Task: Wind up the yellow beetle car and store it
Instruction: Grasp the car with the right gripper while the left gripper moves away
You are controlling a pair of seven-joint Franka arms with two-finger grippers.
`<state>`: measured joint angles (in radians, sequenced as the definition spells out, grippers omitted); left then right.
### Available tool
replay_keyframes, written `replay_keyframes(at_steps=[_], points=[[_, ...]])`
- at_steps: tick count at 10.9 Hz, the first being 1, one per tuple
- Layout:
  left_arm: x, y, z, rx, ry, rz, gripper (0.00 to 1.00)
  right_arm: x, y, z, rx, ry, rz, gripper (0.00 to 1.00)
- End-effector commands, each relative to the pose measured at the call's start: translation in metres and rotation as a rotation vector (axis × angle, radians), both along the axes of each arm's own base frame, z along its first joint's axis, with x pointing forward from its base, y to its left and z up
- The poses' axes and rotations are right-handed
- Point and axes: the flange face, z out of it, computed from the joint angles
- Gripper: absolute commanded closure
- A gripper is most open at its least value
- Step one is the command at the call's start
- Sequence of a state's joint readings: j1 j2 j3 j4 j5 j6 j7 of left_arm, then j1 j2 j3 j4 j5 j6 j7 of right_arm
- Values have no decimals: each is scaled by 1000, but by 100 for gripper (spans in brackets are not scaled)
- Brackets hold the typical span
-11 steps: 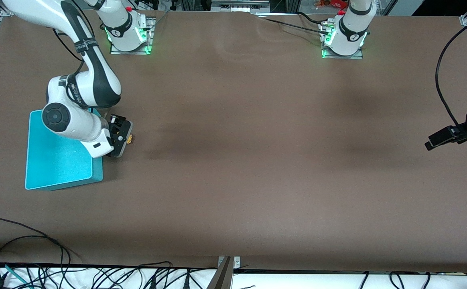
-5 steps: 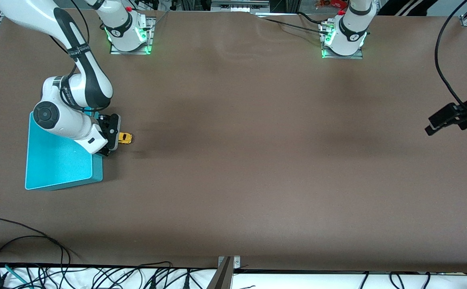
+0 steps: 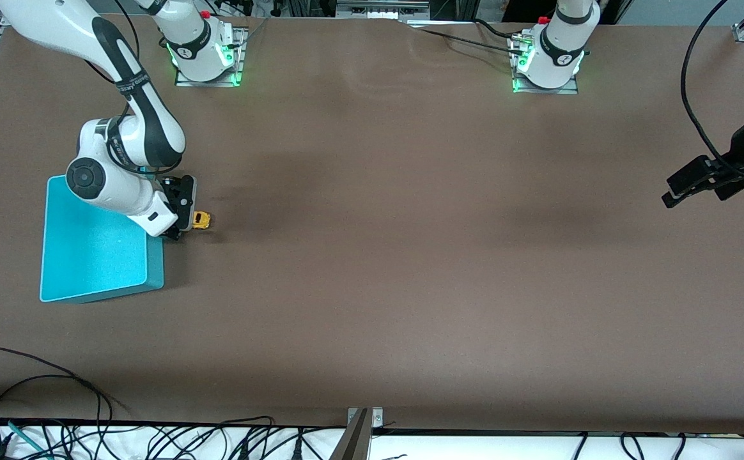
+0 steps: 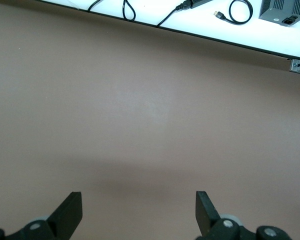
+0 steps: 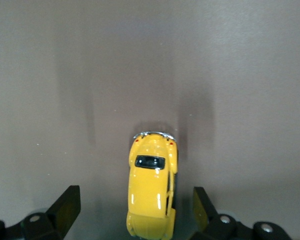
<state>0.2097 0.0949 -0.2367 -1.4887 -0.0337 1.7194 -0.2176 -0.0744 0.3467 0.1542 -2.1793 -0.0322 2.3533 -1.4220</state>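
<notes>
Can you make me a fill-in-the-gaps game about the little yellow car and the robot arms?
1. The yellow beetle car sits on the brown ____.
2. The right gripper has its fingers ____ on either side of the car.
3. The turquoise bin stands beside the car, toward the ____ arm's end of the table.
4. The left gripper, open too, has ____ between its fingers.

Missing words: table; open; right; nothing

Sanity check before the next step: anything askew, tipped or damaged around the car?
Nothing stands out. The yellow beetle car sits upright on its wheels on the table, beside the turquoise bin, between the open fingers of the right gripper. The left gripper waits open over bare table at its end.
</notes>
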Motion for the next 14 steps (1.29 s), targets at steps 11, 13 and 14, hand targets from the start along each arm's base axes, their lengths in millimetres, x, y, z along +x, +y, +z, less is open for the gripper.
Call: replay_keyframes(at_steps=[11, 13, 14], points=[[30, 68, -76, 188, 115, -20, 0, -21, -15, -32, 26, -83, 66, 48], [31, 67, -76, 180, 113, -18, 0, -19, -14, -28, 25, -91, 72, 88], [31, 67, -76, 180, 113, -18, 0, -17, -13, -22, 25, -98, 77, 100]])
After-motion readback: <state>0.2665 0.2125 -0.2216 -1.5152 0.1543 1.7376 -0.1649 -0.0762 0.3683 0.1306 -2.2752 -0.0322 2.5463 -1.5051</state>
